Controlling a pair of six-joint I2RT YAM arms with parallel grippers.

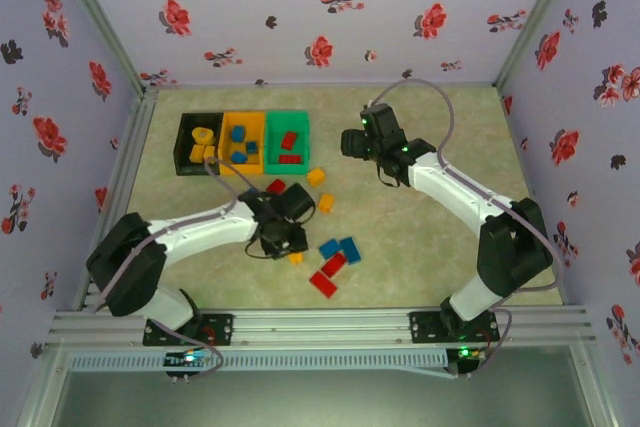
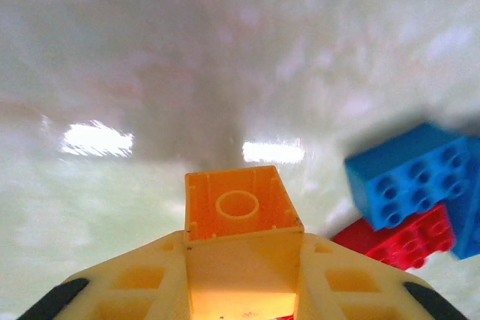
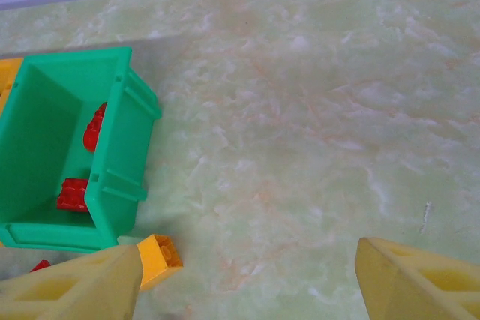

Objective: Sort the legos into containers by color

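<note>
Right, left claw (image 2: 241, 249) is clamped on an orange brick (image 2: 238, 204), hollow underside facing the wrist camera. Can't tell if it's off the table (image 2: 150, 73) yet. Blue brick (image 2: 409, 174) and red brick (image 2: 405, 241) sit just right of the claw, so lift straight up, no sideways sweep. Black bin (image 1: 183, 147), beyond the claw and left, holds yellow bricks (image 1: 202, 139): carry over its rim, release low. Right claw (image 3: 247, 290) hangs open beside the green bin (image 3: 116, 162), likely clear of that path.

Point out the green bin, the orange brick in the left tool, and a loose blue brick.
green bin (image 3: 127, 140), right wrist view, outer side wall
orange brick (image 2: 238, 204), left wrist view, hollow underside
blue brick (image 2: 412, 185), left wrist view, studded face
</note>
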